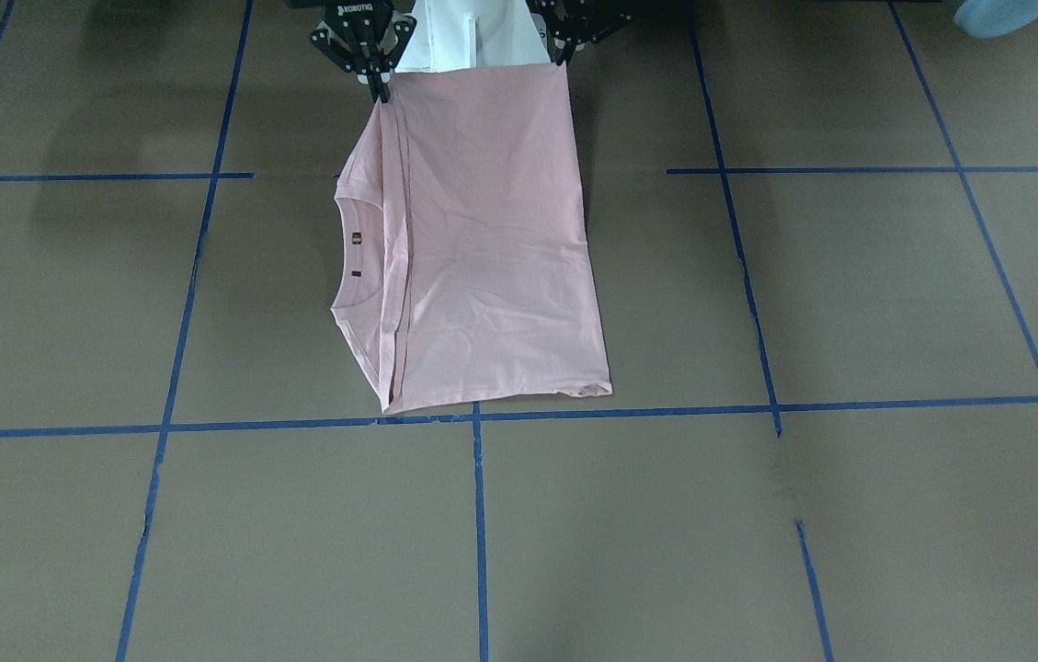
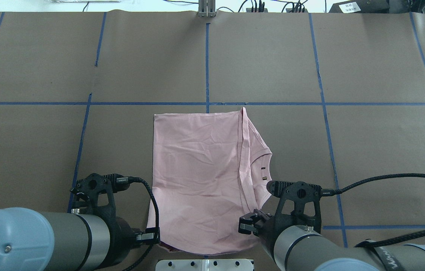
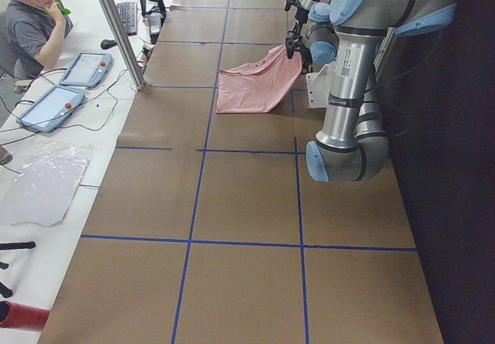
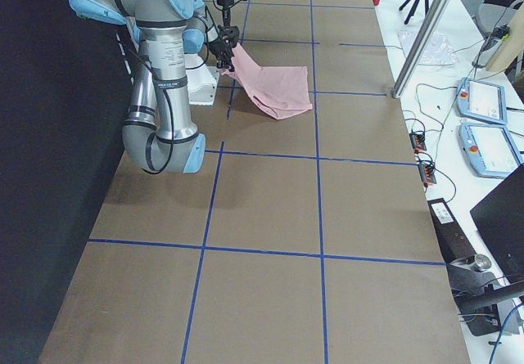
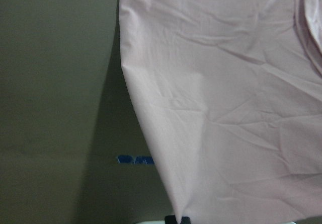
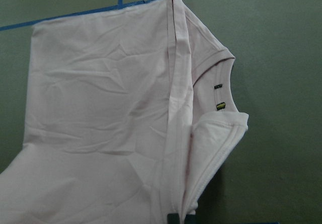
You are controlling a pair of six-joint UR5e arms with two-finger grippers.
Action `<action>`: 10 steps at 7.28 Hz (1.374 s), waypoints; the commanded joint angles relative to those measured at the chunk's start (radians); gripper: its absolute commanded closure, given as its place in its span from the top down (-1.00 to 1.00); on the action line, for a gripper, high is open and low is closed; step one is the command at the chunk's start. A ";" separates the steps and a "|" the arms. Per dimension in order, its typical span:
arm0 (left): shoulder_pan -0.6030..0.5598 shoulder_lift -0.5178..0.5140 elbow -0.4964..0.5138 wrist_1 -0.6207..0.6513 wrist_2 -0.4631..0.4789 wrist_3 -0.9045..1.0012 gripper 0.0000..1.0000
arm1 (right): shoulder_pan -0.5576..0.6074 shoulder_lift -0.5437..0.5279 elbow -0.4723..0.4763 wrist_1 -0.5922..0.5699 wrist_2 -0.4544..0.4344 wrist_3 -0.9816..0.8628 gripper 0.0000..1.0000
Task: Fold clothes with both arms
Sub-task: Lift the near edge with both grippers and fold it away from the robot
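The pale pink T-shirt is folded to a rough rectangle, its plain side up and its neckline towards the robot's right. Its far edge rests on the table near a blue tape line. The near edge is raised off the table by both grippers. My left gripper is shut on the near left corner, and the cloth narrows down to its fingertips. My right gripper is shut on the near right corner beside the collar. The front-facing view shows the shirt hanging from both grippers.
The white pedestal base sits just behind the lifted edge. Blue tape lines divide the brown table. A person sits past the table's far side, with tablets and cables on a white bench.
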 commanded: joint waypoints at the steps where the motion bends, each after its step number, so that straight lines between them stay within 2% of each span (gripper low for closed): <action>1: -0.015 -0.041 -0.013 0.059 -0.007 0.019 -1.00 | -0.013 0.006 0.033 -0.048 0.000 0.006 -1.00; 2: -0.050 -0.043 -0.001 0.059 -0.007 0.071 -1.00 | -0.014 0.023 0.004 -0.048 0.000 0.004 -1.00; 3: -0.104 -0.058 0.042 0.058 -0.012 0.119 -1.00 | 0.033 0.047 -0.037 -0.046 0.002 -0.005 -1.00; 4: -0.162 -0.090 0.115 0.056 -0.013 0.188 -1.00 | 0.103 0.067 -0.100 -0.040 0.031 -0.013 -1.00; 5: -0.199 -0.106 0.178 0.043 -0.012 0.226 -1.00 | 0.180 0.096 -0.180 -0.028 0.099 -0.017 -1.00; 7: -0.268 -0.135 0.307 -0.041 -0.012 0.262 -1.00 | 0.269 0.158 -0.290 -0.022 0.118 -0.077 -1.00; 10: -0.329 -0.172 0.459 -0.129 -0.013 0.299 -1.00 | 0.356 0.173 -0.459 0.148 0.158 -0.147 -1.00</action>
